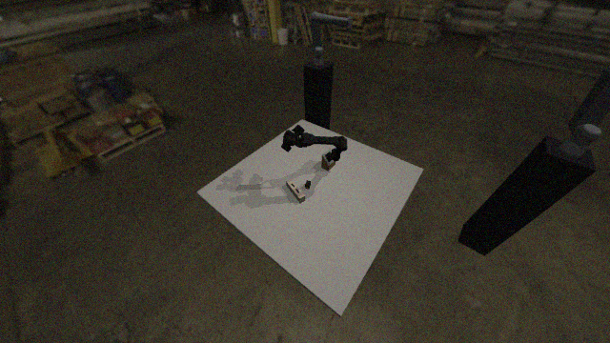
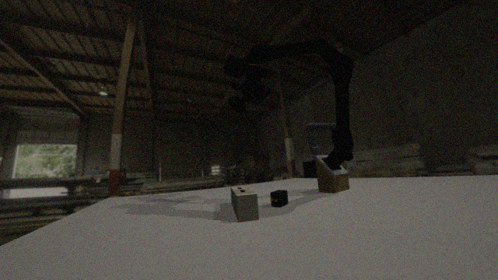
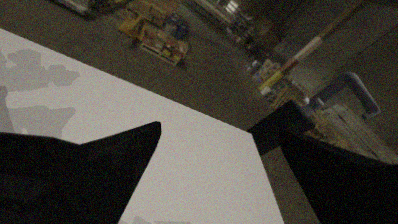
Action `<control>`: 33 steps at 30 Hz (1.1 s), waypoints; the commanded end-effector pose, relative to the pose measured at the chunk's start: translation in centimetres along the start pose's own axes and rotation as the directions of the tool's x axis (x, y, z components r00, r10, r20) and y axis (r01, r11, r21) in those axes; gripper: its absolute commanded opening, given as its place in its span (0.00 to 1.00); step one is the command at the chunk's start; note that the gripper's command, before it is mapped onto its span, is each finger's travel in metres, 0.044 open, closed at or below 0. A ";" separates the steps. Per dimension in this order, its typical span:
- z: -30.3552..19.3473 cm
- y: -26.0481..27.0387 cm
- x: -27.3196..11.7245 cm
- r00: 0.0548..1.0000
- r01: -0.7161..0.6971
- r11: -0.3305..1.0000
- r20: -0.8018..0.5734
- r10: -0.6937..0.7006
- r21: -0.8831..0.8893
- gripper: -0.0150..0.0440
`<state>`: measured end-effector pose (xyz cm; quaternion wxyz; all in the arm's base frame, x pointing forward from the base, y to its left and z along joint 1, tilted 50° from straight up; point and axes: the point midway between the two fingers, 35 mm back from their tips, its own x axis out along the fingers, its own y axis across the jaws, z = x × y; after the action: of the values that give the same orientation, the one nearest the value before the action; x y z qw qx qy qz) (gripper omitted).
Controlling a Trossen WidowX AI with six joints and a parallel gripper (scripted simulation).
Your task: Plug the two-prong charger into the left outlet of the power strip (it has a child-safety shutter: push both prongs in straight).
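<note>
The charger is a small black block (image 1: 308,184) (image 2: 278,198) on the white table top, close beside the power strip. A small yellowish mark shows on it in the exterior view; its prongs cannot be made out. The power strip (image 1: 294,191) (image 2: 246,207) is a pale long block with dark outlets on its top face. My gripper (image 3: 219,130) is open, with nothing between its fingers. It is raised well above the table, away from both objects. Neither charger nor strip shows in the wrist view.
The arm's base stands on a brown box (image 1: 328,165) (image 2: 333,183) on the white table top (image 1: 353,214) (image 2: 350,233) (image 3: 200,175). Tall dark posts (image 1: 318,92) (image 1: 529,195) stand beyond the table's edges. The arm's shadow falls across the table around the strip.
</note>
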<state>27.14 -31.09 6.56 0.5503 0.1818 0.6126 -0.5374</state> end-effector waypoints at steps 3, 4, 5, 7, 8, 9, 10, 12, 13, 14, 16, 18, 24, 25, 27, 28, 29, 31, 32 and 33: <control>-2.8 2.7 0.2 0.992 -0.114 0.975 -0.079 0.101 -0.189 1.00; -3.3 3.1 0.2 0.989 -0.136 0.966 -0.094 0.118 -0.219 1.00; -3.8 3.6 0.2 0.985 -0.158 0.956 -0.108 0.134 -0.249 1.00; -4.8 4.4 0.1 0.976 -0.202 0.930 -0.137 0.167 -0.306 1.00; -5.3 4.9 0.1 0.971 -0.224 0.916 -0.152 0.182 -0.334 1.00; -5.8 5.3 0.0 0.966 -0.246 0.900 -0.167 0.198 -0.361 1.00; -6.3 5.7 0.0 0.960 -0.269 0.882 -0.182 0.212 -0.386 1.00; -7.3 6.4 -0.1 0.947 -0.313 0.844 -0.213 0.241 -0.435 1.00; -7.8 6.8 -0.2 0.939 -0.335 0.823 -0.229 0.255 -0.458 1.00; -8.3 7.2 -0.3 0.932 -0.357 0.801 -0.245 0.269 -0.480 1.00; -9.4 7.9 -0.4 0.915 -0.400 0.754 -0.276 0.295 -0.521 1.00; -10.4 8.5 -0.6 0.896 -0.442 0.702 -0.308 0.319 -0.558 1.00; -13.6 10.3 -1.4 0.830 -0.557 0.527 -0.404 0.384 -0.642 1.00; -14.2 10.6 -1.5 0.818 -0.574 0.495 -0.420 0.393 -0.652 1.00; -15.2 11.1 -1.8 0.792 -0.605 0.431 -0.452 0.411 -0.669 1.00; -15.8 11.3 -1.9 0.778 -0.620 0.398 -0.468 0.419 -0.676 1.00; -16.2 11.6 -2.1 0.765 -0.634 0.365 -0.483 0.427 -0.682 1.00; -17.2 12.0 -2.3 0.737 -0.659 0.300 -0.512 0.441 -0.690 1.00; -17.7 12.3 -2.5 0.723 -0.670 0.267 -0.527 0.447 -0.693 1.00; -18.1 12.5 -2.6 0.708 -0.680 0.234 -0.541 0.453 -0.695 1.00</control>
<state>29.70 -11.73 0.10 0.6435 0.1518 0.7477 0.0615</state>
